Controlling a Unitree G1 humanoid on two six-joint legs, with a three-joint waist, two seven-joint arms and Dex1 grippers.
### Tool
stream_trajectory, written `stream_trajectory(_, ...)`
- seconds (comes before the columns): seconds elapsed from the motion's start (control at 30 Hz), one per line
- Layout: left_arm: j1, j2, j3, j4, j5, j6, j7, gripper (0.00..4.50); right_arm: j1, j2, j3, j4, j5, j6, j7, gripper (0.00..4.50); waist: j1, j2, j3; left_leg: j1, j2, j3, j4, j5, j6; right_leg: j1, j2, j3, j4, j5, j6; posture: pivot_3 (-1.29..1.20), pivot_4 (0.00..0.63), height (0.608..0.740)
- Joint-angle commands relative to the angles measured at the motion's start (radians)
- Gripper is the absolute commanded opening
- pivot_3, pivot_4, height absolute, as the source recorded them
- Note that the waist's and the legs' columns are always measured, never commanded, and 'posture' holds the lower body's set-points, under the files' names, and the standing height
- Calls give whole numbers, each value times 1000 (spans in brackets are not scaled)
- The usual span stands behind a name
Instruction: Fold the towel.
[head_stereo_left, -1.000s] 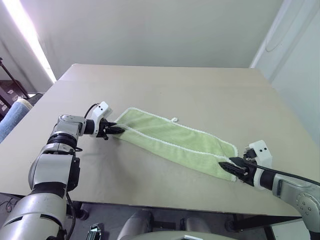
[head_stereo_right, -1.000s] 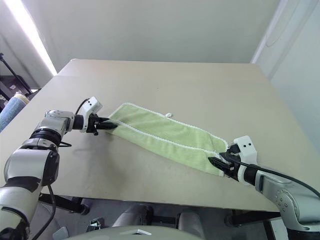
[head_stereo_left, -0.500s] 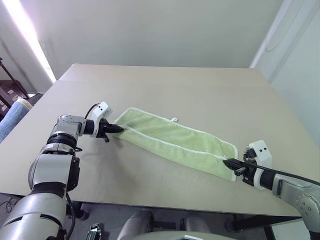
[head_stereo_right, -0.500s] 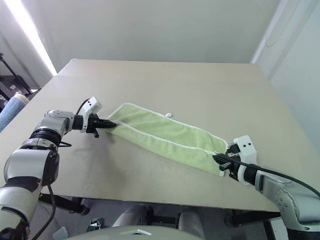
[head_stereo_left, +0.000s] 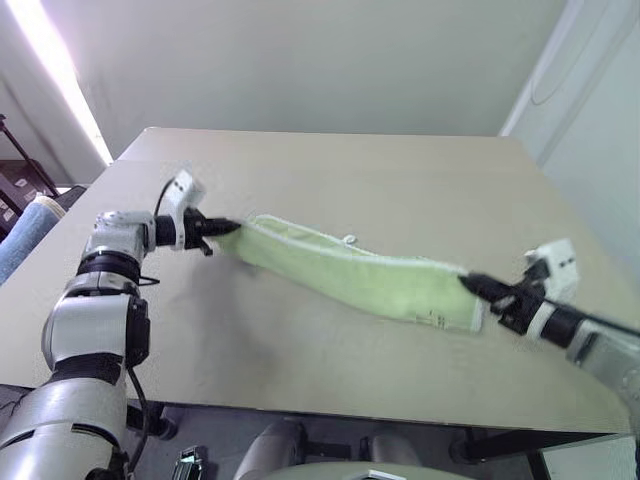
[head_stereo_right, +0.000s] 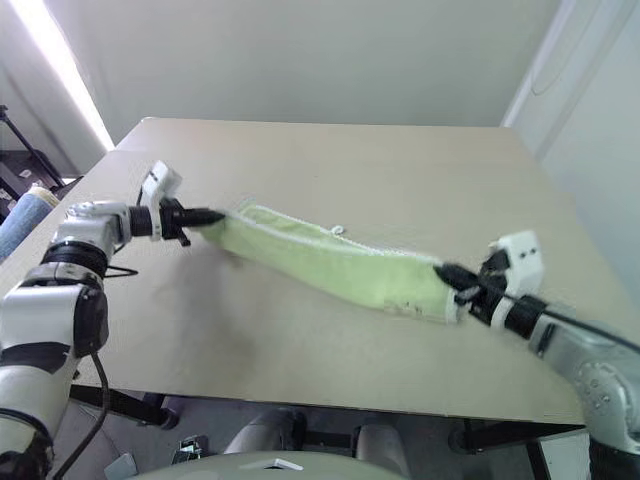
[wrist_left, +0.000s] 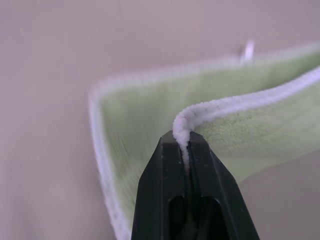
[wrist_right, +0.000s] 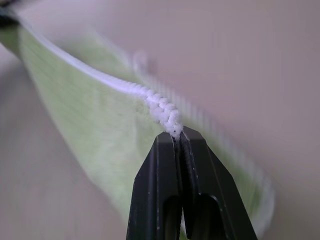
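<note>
The towel (head_stereo_left: 350, 275), lime-green terry with white edging, has one long edge held up between both grippers, while its far edge still lies on the table. My left gripper (head_stereo_left: 232, 227) is shut on its white-edged left end; the wrist view shows the edging (wrist_left: 186, 131) pinched between the black fingers (wrist_left: 165, 170). My right gripper (head_stereo_left: 472, 285) is shut on the right end, with the white edge (wrist_right: 167, 116) caught at its fingertips (wrist_right: 195, 150). A small white loop (head_stereo_left: 349, 239) sticks up from the far edge. Small dark marks (head_stereo_left: 430, 318) show near the right corner.
The beige table (head_stereo_left: 330, 180) stretches wide behind the towel, its front edge (head_stereo_left: 300, 405) close below. A rolled blue-and-beige fabric (head_stereo_left: 28, 232) leans off the table at far left. A white wall rises at right.
Both grippers closed on the towel's ends and rose, lifting the held edge while the far edge stayed on the table.
</note>
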Motion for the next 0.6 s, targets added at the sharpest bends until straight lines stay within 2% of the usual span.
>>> stream_trajectory(0.03, -10, 14, 7, -19, -7, 0, -13, 0, -4, -19, -11, -10, 12, 1, -4, 26, 0, 0, -1, 0, 0, 0, 0, 0, 0, 0, 0, 0, 0, 0, 0, 0, 0, 692)
stream_trajectory(0.13, -21, 7, 34, -20, -35, 11, 2, 0, -16, -17, 4, 4, -18, -24, -18, 26, 0, 0, -1, -2, 0, 0, 0, 0, 1, -2, 0, 0, 0, 0, 0, 0, 0, 692)
stream_trajectory(0.27, -51, -9, 62, -13, -53, 8, 48, 0, -107, -10, 10, 80, -74, -73, -67, 26, -3, 0, -1, -4, 0, 1, 2, 0, 1, -3, 0, 1, 0, 1, 0, 0, 0, 692)
stream_trajectory(0.47, -120, -82, 123, 10, -72, -109, 336, 0, -316, -29, 27, 248, -192, -167, -132, 26, 0, -1, 0, -4, 0, 1, 2, 0, 1, -3, 0, 0, 0, 2, 1, 0, 0, 692)
stream_trajectory(0.6, -167, -145, 141, 30, -59, -170, 495, 0, -498, -14, 91, 472, -324, -268, -197, 26, -2, -1, 0, -6, -1, 1, 4, 1, 2, -4, -1, 1, 0, 2, 2, 0, 0, 692)
